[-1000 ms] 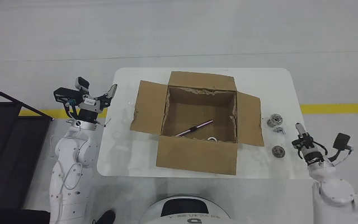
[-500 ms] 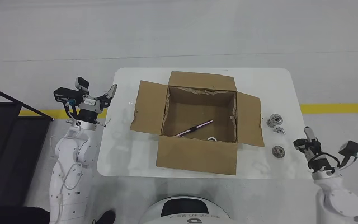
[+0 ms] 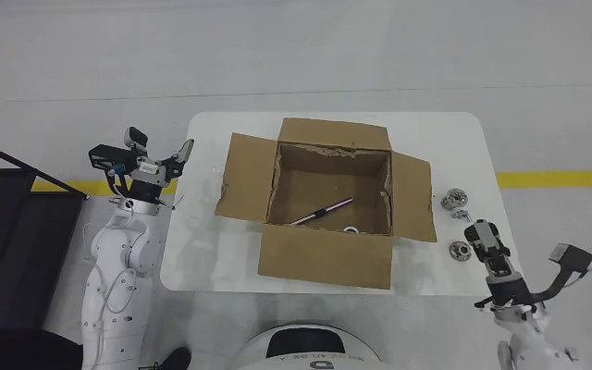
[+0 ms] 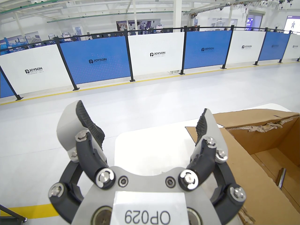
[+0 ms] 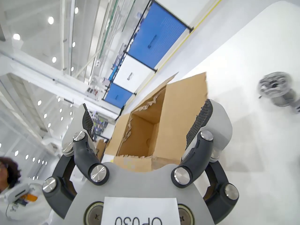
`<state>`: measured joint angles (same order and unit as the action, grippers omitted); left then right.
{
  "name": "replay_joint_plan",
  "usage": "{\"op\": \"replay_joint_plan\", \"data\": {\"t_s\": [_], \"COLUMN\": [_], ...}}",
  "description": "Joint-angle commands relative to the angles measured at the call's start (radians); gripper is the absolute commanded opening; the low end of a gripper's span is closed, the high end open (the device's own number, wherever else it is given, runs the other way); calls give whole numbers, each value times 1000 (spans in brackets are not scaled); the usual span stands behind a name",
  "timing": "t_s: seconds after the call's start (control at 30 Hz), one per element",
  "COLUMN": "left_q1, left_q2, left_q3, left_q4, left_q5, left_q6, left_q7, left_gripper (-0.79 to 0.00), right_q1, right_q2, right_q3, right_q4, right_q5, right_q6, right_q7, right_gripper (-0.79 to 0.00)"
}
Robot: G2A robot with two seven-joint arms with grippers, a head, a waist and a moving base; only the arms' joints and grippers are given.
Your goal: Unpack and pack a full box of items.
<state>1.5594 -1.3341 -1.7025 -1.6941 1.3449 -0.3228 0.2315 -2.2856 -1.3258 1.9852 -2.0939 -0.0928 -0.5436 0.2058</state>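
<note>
An open cardboard box (image 3: 242,178) sits mid-table with all flaps folded out. On its floor lie a thin metal rod (image 3: 319,213) and a small white ring (image 3: 351,230). Two round metal parts (image 3: 453,199) (image 3: 459,249) rest on the table to the box's right. My left gripper (image 3: 162,144) hangs open and empty off the table's left edge; its wrist view shows the gripper (image 4: 143,115), the box (image 4: 257,136) and the rod (image 4: 280,176). My right gripper (image 3: 482,231) is open and empty beside the nearer metal part, facing the box (image 5: 178,99), with a metal part (image 5: 276,88) to one side.
The white table (image 3: 435,139) has bare surface behind the box and along its left strip. A black frame (image 3: 18,231) stands on the floor at the far left. A yellow line (image 3: 546,178) runs across the floor.
My right arm has swung from the table's right edge in over the table, and its gripper now points in at the box beside the nearer metal part. The left arm has kept still.
</note>
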Motion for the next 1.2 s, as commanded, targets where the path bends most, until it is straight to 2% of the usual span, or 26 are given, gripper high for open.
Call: {"op": "replay_joint_plan", "data": {"t_s": [0.0, 0.23, 0.33, 0.43, 0.6, 0.77, 1.17], "left_q1": [0, 0, 0, 0, 0, 0, 0], "left_q2": [0, 0, 0, 0, 0, 0, 0], "left_q3": [0, 0, 0, 0, 0, 0, 0], "left_q4": [0, 0, 0, 0, 0, 0, 0], "left_q5": [0, 0, 0, 0, 0, 0, 0], "left_q6": [0, 0, 0, 0, 0, 0, 0], "left_q7": [0, 0, 0, 0, 0, 0, 0], "left_gripper": [0, 0, 0, 0, 0, 0, 0], "right_q1": [1, 5, 83, 139, 209, 301, 301], "right_q2": [0, 0, 5, 10, 12, 13, 13], "right_q3": [2, -3, -47, -114, -307, -491, -491], "right_q4": [4, 7, 5, -99, -256, -256, -256], "right_q5": [5, 12, 34, -119, -367, -558, -558], "right_q6": [-1, 4, 89, 146, 267, 388, 388], "right_q7": [-9, -7, 46, 111, 192, 288, 288], "right_gripper": [0, 0, 0, 0, 0, 0, 0]}}
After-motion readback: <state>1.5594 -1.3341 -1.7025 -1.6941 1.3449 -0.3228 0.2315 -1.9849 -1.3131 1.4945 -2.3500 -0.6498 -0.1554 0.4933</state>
